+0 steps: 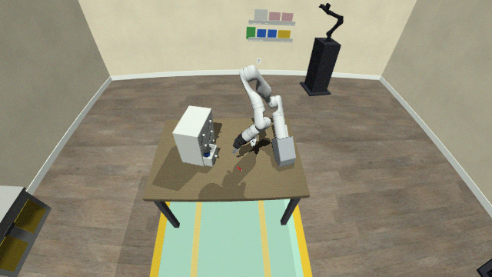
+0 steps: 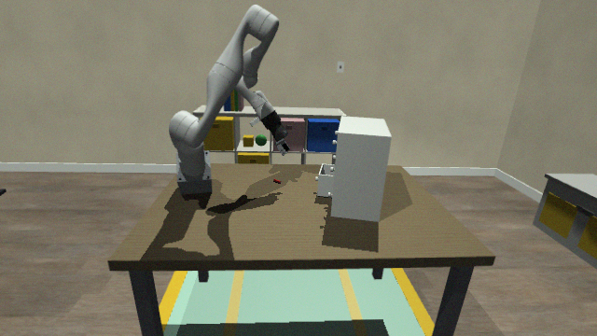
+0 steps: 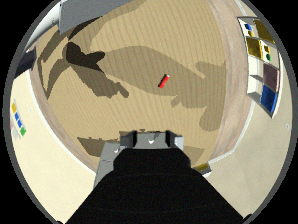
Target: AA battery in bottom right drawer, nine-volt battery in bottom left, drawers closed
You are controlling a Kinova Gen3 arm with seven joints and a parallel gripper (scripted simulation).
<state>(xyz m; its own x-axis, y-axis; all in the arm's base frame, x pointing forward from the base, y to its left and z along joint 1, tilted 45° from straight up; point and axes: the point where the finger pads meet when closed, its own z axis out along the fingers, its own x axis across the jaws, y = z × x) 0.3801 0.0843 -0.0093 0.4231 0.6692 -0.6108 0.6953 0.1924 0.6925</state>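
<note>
The white chest [image 1: 188,138] [image 2: 359,173] stands upright; part of its front shows in the wrist view [image 3: 104,167]. The left drawer of the bottom row [image 1: 207,161] [image 2: 325,186] is pulled out and looks level. A dark blue object [image 1: 207,155], which looks like the nine-volt battery, lies inside it. The other drawers look pushed in. The red AA battery [image 1: 239,168] [image 2: 277,181] [image 3: 163,81] lies on the table. My gripper [image 1: 234,151] [image 2: 284,150] [image 3: 151,136] is open and empty, tilted toward the chest, above the table between the arm's base and the drawer fronts.
The arm's grey base [image 1: 284,151] [image 2: 194,187] stands on the table [image 1: 181,190] [image 2: 280,243] at the end opposite the chest. The open drawer juts out from the chest's front toward the arm. Shelves [image 2: 298,112] stand beyond the table.
</note>
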